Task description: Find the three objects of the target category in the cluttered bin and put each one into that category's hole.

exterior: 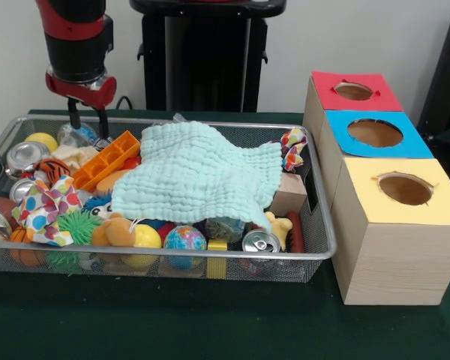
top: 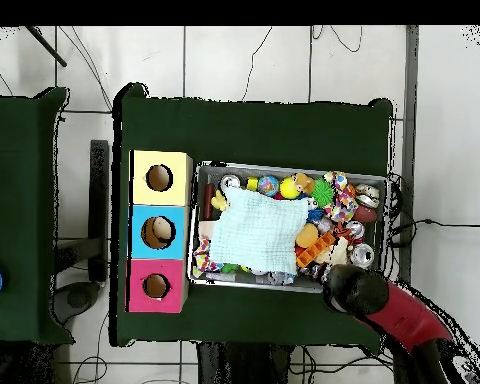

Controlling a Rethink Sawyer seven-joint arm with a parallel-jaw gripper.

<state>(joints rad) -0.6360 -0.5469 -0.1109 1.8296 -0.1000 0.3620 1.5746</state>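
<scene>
The tool (exterior: pixel 88 118) hangs at the upper left of the front view over the far corner of the wire bin (exterior: pixel 324 225), its two thin fingers fully parted and holding nothing, likely poised to dig there. A pale green cloth (exterior: pixel 202 174) drapes over the middle of the clutter, hiding much of it, so which toys are targets cannot be told. The three boxes with holes (exterior: pixel 375 133) wait at the right on the counter (exterior: pixel 210 322).

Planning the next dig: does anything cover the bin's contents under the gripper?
No. A pale green cloth is draped over the middle of the wire bin, hiding what lies beneath. The gripper hangs at the bin's far corner, beside the cloth.
</scene>
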